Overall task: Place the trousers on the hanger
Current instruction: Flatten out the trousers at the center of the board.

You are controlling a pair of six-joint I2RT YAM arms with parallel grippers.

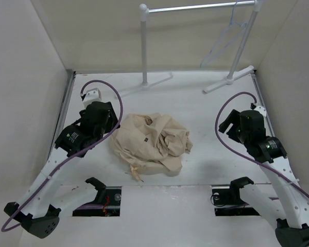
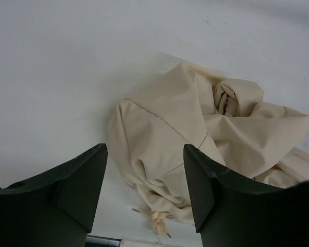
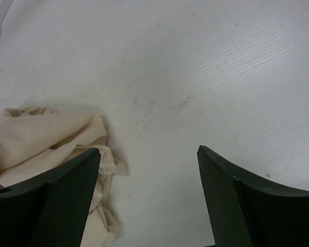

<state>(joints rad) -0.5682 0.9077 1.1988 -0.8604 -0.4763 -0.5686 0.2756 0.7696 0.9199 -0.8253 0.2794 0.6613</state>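
My left gripper (image 2: 144,152) and right gripper (image 3: 148,153) are both open, gripping nothing. The trousers (image 1: 150,144) are lying crumpled on the table (image 1: 206,108) between them; soft and floppy, I'm judging, so I'm eyeing a thick raised fold.

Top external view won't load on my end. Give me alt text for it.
Crumpled beige trousers lie heaped on the table, the left claw close beside them and the right claw farther off, neither holding anything. The empty hanger hangs on the white rail at the back right.
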